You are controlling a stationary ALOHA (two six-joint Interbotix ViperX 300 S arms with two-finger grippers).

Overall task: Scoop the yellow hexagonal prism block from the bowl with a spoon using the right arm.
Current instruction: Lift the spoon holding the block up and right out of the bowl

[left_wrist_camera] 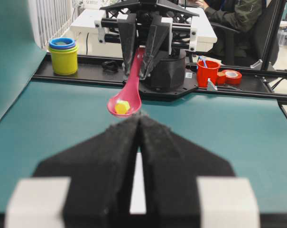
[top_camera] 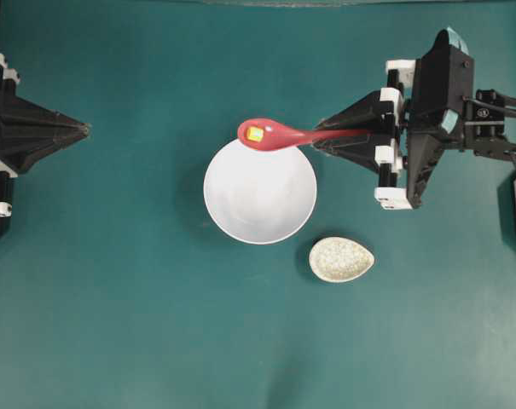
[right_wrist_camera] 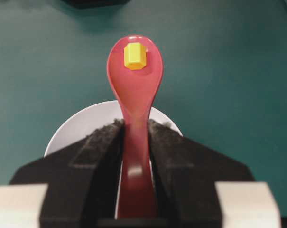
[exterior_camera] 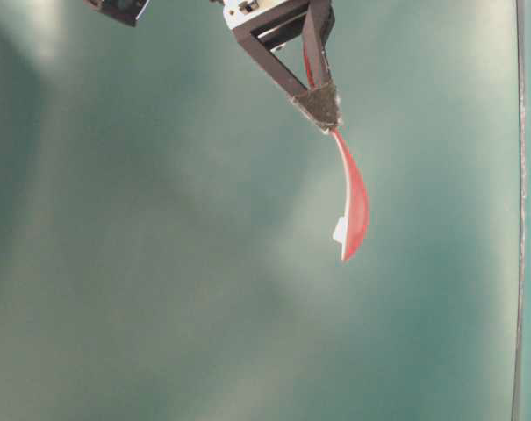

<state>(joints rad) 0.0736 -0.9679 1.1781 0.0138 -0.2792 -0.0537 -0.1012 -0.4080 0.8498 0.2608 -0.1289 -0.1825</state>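
Left gripper (top_camera: 85, 129): at the table's 9 o'clock edge, tips pressed together on nothing, clear of everything.
Bowl (top_camera: 260, 191): white, near the table's centre.
Yellow hexagonal prism block (top_camera: 254, 134): lying in the scoop of the spoon (top_camera: 279, 135), at the bowl's 12 o'clock rim, lifted above it.
Speckled dish (top_camera: 341, 260): at the bowl's 4 o'clock, just beside it.
Right gripper (top_camera: 326, 135): at the bowl's 2 o'clock, jaws clamped on the spoon's handle, scoop pointing toward 9 o'clock.
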